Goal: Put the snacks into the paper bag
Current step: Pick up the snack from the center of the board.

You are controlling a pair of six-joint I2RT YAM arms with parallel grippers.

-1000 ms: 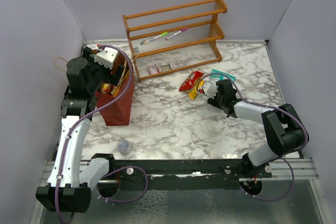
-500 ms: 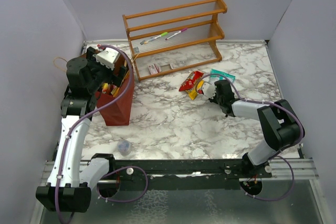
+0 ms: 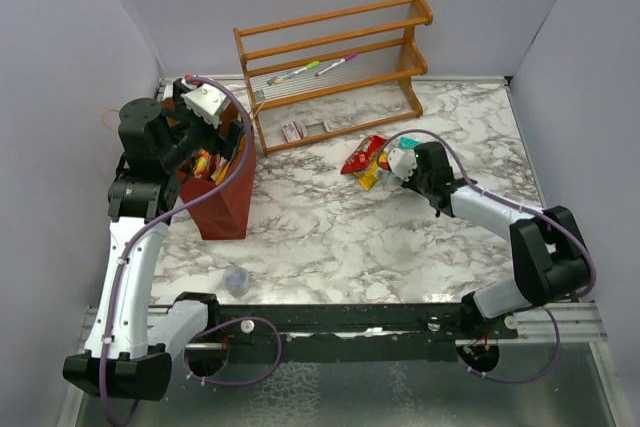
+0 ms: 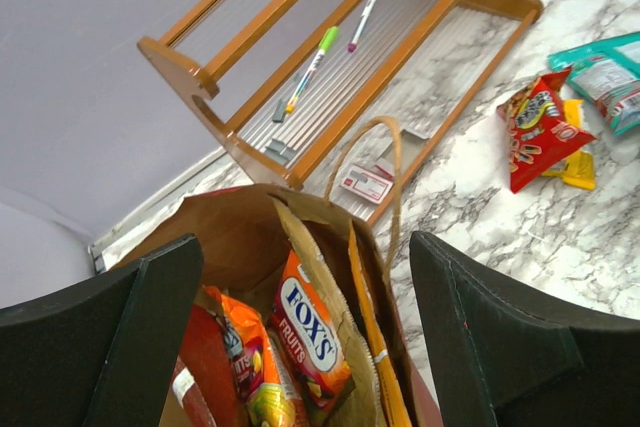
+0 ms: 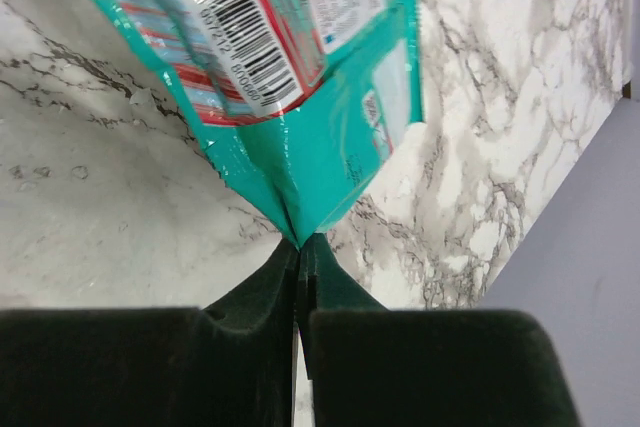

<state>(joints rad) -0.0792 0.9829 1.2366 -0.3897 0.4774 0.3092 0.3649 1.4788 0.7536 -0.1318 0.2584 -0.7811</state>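
Observation:
The dark-red paper bag stands at the left, its brown inside open to the left wrist view. An orange FOX'S packet and another orange packet stand in it. My left gripper hangs open just above the bag's mouth, holding nothing. On the marble lie a red packet and a yellow one. My right gripper is shut on the corner of the teal packet, just right of the other two.
A wooden slatted rack stands at the back with a green pen and a pink pen on it. A small card lies under it. A clear cup sits near the front left.
My right gripper has closed onto the teal packet's corner and shifted slightly. The left arm has drawn back a little over the bag, and its jaws have narrowed slightly.

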